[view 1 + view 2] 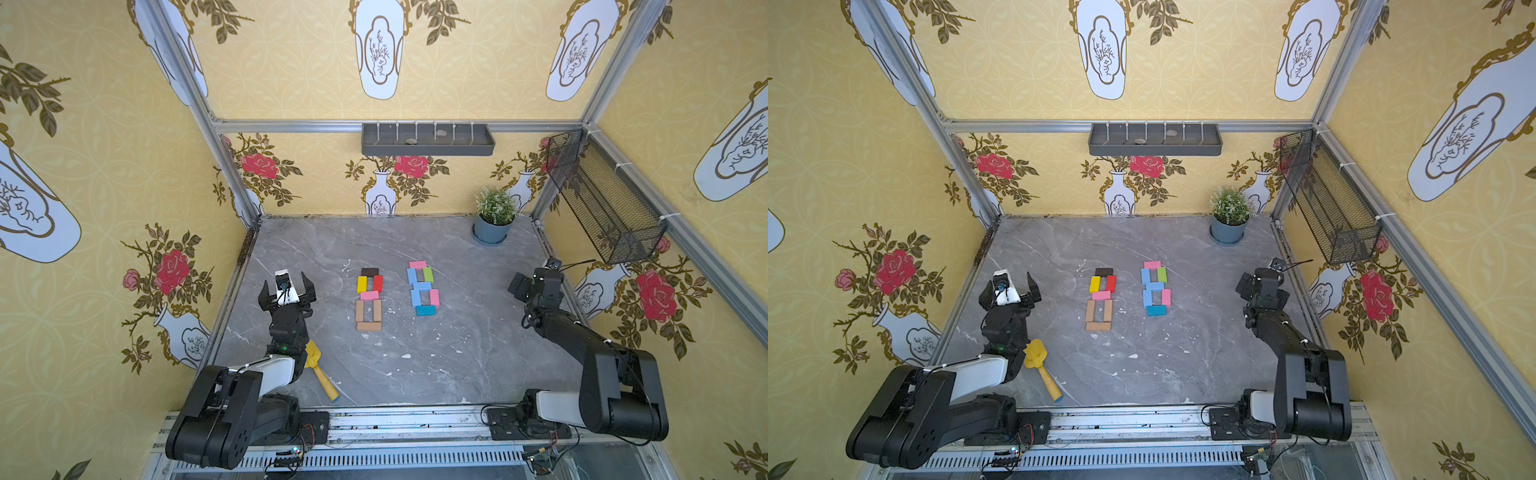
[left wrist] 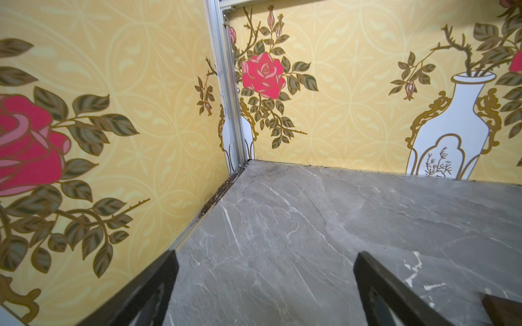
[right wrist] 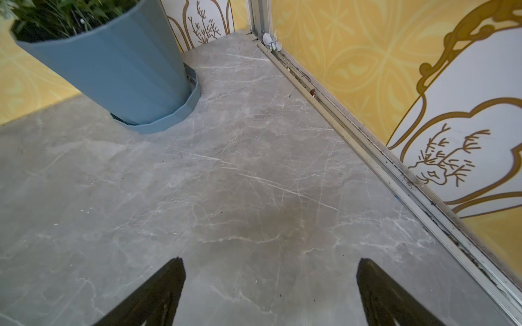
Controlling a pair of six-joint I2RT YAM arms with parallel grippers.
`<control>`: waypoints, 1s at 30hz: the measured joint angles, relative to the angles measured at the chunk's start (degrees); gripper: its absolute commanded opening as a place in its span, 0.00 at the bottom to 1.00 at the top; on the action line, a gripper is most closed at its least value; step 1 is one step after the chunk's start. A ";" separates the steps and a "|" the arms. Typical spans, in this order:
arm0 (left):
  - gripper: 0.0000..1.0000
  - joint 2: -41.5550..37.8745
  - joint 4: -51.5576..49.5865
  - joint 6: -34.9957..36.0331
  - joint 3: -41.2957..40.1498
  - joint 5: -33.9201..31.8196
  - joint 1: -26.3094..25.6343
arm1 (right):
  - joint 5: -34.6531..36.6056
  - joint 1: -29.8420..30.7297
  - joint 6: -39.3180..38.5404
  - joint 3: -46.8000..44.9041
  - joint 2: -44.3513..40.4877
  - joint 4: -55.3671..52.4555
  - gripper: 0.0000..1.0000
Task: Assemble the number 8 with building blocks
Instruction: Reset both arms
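Both the left fingers (image 2: 152, 290) and the right fingers (image 3: 381, 290) stand wide apart and hold nothing, each pair framing only bare tabletop (image 2: 282, 225). The building blocks (image 1: 1101, 295) lie mid-tabletop between the two arms, well apart from either, laid flat as two figure eights. The warm figure (image 1: 369, 295) has a dark brown cap, yellow and red sides, a pink crossbar and three plain tan bricks below. The cool figure (image 1: 423, 286) beside it runs pink, light blue, green and teal.

Both eights look closed, so the build seems done and the step in hand is probably just keeping clear. Doing that well means keeping the wrists out at the sides and never sweeping low over the figures. The bricks only abut one another and nothing appears to lock them. Any tidying is best done by nudging a long edge, not by pinching.

Each brick is a small flat rectangle with matte colour or bare wood grain. The tabletop is smooth grey with white marble veining, likely slippery. A yellow toy shovel (image 1: 320, 370) lies beside the left arm.
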 measured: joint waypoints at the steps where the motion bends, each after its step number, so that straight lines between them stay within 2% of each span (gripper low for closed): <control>1: 1.00 0.17 0.42 0.26 0.04 0.17 0.22 | 0.00 0.00 -0.66 -0.17 0.92 0.87 0.98; 4: 1.00 0.22 1.68 1.09 -0.42 0.94 0.50 | -0.31 -0.02 -2.67 1.16 3.04 1.55 0.97; 8: 1.00 -4.87 1.55 1.60 -2.19 1.07 0.59 | -1.09 -0.48 -4.17 1.07 2.58 3.74 0.98; 13: 1.00 -14.19 -7.23 2.03 -1.51 1.05 0.61 | -1.44 -1.27 -4.31 -0.46 0.96 4.72 0.97; 22: 1.00 -18.88 -15.78 2.03 -4.13 1.29 0.52 | -1.31 -1.88 -4.26 -2.36 -1.36 5.62 0.98; 25: 1.00 -18.49 -15.67 1.03 -6.16 1.25 0.66 | -1.64 -2.49 -4.09 -3.32 -1.22 6.27 0.97; 30: 1.00 -11.69 -12.59 1.03 -7.13 1.57 1.01 | -4.72 -2.80 -4.13 -8.74 1.44 11.65 0.97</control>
